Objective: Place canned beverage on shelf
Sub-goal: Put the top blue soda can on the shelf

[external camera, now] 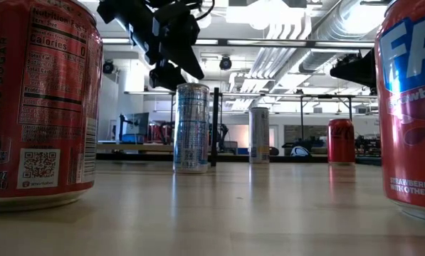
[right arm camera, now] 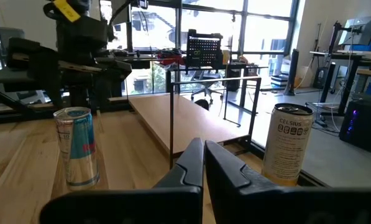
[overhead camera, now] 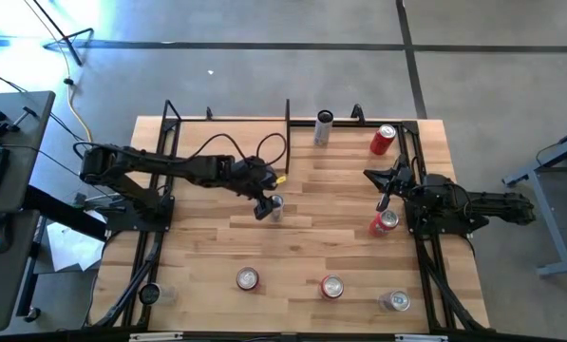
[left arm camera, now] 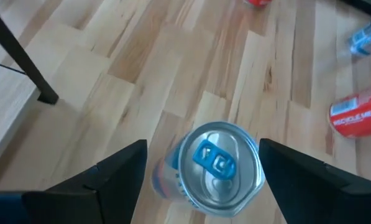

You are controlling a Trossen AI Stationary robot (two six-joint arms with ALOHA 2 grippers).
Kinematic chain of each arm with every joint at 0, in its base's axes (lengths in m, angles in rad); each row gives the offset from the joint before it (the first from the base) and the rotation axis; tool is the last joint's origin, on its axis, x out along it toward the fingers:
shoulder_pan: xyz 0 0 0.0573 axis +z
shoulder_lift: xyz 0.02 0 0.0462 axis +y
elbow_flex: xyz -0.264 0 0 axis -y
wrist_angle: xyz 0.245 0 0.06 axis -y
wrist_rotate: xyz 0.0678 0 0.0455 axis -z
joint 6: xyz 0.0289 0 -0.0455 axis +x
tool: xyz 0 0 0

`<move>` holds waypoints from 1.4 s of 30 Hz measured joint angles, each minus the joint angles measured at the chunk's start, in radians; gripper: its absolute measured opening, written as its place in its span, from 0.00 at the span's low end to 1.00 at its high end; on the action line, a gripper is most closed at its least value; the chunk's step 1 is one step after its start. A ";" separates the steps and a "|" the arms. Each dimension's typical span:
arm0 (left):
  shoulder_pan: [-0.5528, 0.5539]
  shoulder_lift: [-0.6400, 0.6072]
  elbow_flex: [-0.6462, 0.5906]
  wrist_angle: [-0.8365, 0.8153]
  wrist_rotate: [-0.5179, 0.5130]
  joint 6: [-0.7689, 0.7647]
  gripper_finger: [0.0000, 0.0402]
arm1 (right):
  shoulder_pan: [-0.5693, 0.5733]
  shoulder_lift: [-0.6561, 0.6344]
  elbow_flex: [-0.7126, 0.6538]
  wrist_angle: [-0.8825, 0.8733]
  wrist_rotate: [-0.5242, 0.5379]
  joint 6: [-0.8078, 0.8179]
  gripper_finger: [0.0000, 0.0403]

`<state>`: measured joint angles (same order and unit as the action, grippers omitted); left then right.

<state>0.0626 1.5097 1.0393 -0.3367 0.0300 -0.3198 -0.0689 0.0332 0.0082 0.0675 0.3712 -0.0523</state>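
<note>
The slim silver and blue can (overhead camera: 276,206) stands upright on the big wooden table (overhead camera: 198,256), near the middle, just in front of the shelf. My left gripper (left arm camera: 201,168) hangs right above it, and my two fingers (left arm camera: 110,177) are wide apart, one on each side of the can's top, not touching it. So I think the job is only starting: I have not grabbed the can yet, and I must close on it, lift it, and set it on the shelf (right arm camera: 173,118). The pale shelf board looks bare where I can see it, with no can on it. My right gripper (right arm camera: 202,163) waits at the right side of the table with its fingers pressed together, holding nothing. Other cans stand around: a tall pale can (overhead camera: 323,128) and a red can (overhead camera: 383,140) at the far edge, a red one (overhead camera: 385,222) by my right arm, and four more (overhead camera: 331,287) along the near edge. All the cans look closed
</note>
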 joint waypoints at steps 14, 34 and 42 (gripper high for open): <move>-0.046 0.000 0.000 -0.020 -0.104 0.009 0.75 | 0.000 0.000 0.000 0.000 0.000 0.000 0.00; -0.079 0.055 -0.002 -0.018 -0.126 0.017 0.75 | 0.000 0.001 0.000 0.000 0.000 0.000 0.00; -0.079 0.065 -0.002 -0.002 -0.128 0.118 0.71 | 0.000 0.000 0.000 0.000 0.000 0.000 0.00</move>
<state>-0.0162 1.5751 1.0378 -0.3386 -0.0977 -0.2016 -0.0688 0.0330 0.0084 0.0673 0.3713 -0.0524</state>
